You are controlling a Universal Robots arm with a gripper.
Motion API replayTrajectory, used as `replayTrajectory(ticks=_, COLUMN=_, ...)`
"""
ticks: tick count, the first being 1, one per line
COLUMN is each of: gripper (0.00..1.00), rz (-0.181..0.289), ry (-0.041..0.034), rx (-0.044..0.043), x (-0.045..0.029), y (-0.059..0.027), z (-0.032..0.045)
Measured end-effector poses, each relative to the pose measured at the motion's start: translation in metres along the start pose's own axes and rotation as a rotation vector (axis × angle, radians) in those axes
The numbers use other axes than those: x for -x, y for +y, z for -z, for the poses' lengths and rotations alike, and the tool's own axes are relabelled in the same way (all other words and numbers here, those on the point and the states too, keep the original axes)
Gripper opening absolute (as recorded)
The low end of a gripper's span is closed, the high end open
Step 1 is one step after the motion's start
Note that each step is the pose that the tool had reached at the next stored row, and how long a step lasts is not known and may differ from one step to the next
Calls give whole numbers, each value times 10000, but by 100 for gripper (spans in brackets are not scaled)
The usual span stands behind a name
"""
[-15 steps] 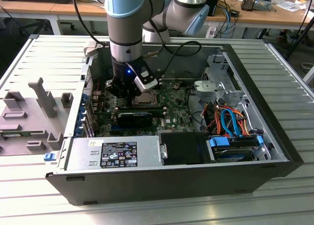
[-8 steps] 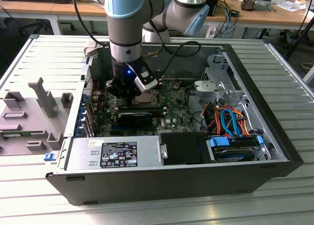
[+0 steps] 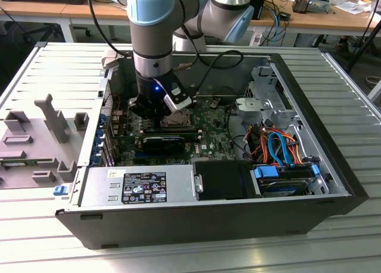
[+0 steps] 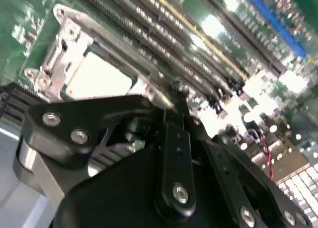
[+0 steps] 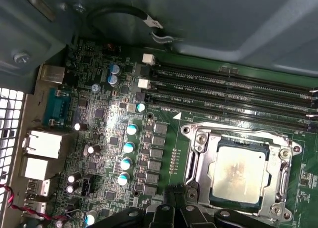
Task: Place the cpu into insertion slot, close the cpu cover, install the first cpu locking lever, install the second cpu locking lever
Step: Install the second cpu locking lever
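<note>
The one cpu (image 5: 238,174) lies flat in the insertion slot (image 5: 198,163) on the green motherboard (image 5: 109,138), its dull silver top facing up out of the open case; being square it has no long axis to speak of, and its edges run in line with the socket's edges. The cpu cover (image 5: 278,138) lies closed over it as a silver frame, the chip's top showing through the square cut-out; in the second wrist view the same pale chip (image 4: 102,79) sits inside the silver frame (image 4: 64,44). Just beside the socket run four long narrow black memory slots (image 5: 233,89), parallel to one side of it. The gripper (image 5: 175,194) stands over the board touching or nearly touching it just beside the socket's edge, with its two black fingers (image 5: 190,195) drawn close together and nothing visible between them; whether they pinch a thin lever I cannot tell. In the exterior view the single arm reaches straight down into the computer case (image 3: 309,207), the gripper (image 3: 156,114) low over the board in the case's far left part, with the socket's silver frame (image 3: 177,119) just to its right, and a grey fixture tray (image 3: 41,136) lies on the table at the exterior view's left
</note>
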State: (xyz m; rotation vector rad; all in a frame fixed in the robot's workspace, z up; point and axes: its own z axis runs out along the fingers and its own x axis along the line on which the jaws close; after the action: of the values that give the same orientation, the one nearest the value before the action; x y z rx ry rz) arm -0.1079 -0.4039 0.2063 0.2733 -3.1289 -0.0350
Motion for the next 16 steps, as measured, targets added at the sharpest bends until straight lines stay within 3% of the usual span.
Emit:
replayTrajectory(ticks=2, gripper=11, rz=3, ry=-13, rx=74, x=-2, y=1, z=1)
replayTrajectory(ticks=4, gripper=11, rz=5, ry=-16, rx=75, x=-2, y=1, z=20)
replayTrajectory(ticks=7, gripper=11, rz=7, ry=-15, rx=73, x=3, y=3, z=121)
replayTrajectory(ticks=10, gripper=11, rz=4, ry=17, rx=81, x=59, y=-6, z=131)
replayTrajectory(ticks=14, gripper=11, rz=-2, ry=176, rx=166, x=215, y=-31, z=130)
replayTrajectory(ticks=16, gripper=11, rz=-3, ry=280, rx=297, x=322, y=-44, z=117)
